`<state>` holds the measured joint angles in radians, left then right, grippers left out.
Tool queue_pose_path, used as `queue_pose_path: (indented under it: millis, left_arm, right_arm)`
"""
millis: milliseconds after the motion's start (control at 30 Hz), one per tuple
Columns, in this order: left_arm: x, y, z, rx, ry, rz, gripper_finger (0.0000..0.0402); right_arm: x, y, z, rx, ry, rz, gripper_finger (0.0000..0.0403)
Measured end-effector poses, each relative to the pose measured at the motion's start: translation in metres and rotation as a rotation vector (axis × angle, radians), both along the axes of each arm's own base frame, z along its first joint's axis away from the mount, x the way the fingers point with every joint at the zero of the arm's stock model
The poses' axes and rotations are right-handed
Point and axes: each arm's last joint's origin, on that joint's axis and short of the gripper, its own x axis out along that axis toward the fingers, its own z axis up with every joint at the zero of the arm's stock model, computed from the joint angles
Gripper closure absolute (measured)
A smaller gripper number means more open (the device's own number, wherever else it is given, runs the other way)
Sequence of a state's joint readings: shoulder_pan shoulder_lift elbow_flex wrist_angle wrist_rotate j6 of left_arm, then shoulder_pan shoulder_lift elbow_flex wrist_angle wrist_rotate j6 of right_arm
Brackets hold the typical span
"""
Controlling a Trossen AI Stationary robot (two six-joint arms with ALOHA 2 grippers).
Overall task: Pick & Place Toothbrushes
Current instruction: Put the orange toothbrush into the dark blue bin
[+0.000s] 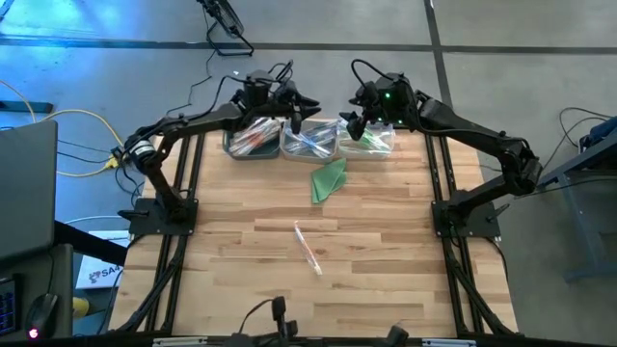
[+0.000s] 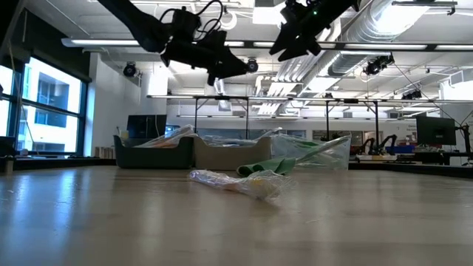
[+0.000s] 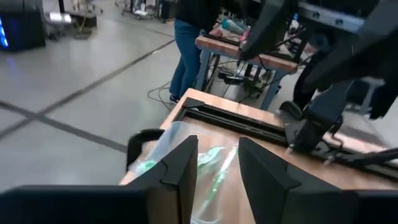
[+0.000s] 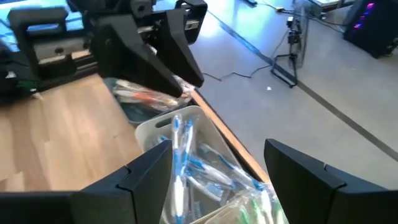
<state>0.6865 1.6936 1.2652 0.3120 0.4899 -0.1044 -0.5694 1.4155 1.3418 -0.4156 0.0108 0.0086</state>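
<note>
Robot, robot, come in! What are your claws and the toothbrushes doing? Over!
Left gripper empty above middle bin. Right gripper open over the bins. One wrapped toothbrush on the table. Green cloth lies between.

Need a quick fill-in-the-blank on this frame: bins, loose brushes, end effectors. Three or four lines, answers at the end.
1. Along the table's far edge stand ____ bins of toothbrushes.
2. The middle bin holds toothbrushes with ____ accents.
3. The green cloth lies between the bins and the ____ toothbrush at mid-table.
4. The right end effector hangs above the bins with its fingers ____.

Answers: three; blue; wrapped; open
</note>
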Motion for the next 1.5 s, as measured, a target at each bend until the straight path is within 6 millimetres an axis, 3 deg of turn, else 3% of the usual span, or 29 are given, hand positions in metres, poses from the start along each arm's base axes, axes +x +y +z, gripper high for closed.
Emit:
queue_pose_path:
  millis: [333,500,700,1167,1500]
  left_arm:
    - [-0.007,-0.017,0.006,-0.159,0.065,-0.111,0.0318]
    - [0.004,-0.044,0.009,-0.171,0.101,-0.148,0.0351]
    - [0.011,-0.078,0.01,-0.145,0.196,-0.123,0.0398]
    - [-0.047,-0.144,0.056,-0.009,0.383,-0.064,0.0401]
    - [-0.084,-0.178,0.072,0.024,0.452,-0.132,0.0401]
  right_arm:
    - [0.002,0.004,0.0,0.144,-0.083,0.095,0.0156]
    - [0.008,0.015,0.0,0.231,-0.113,0.177,0.0156]
    - [0.012,0.034,-0.008,0.289,-0.025,0.227,0.0156]
    - [0.021,0.083,-0.021,0.446,0.127,0.297,0.0156]
    - [0.035,0.124,-0.017,0.393,0.055,0.14,0.0156]
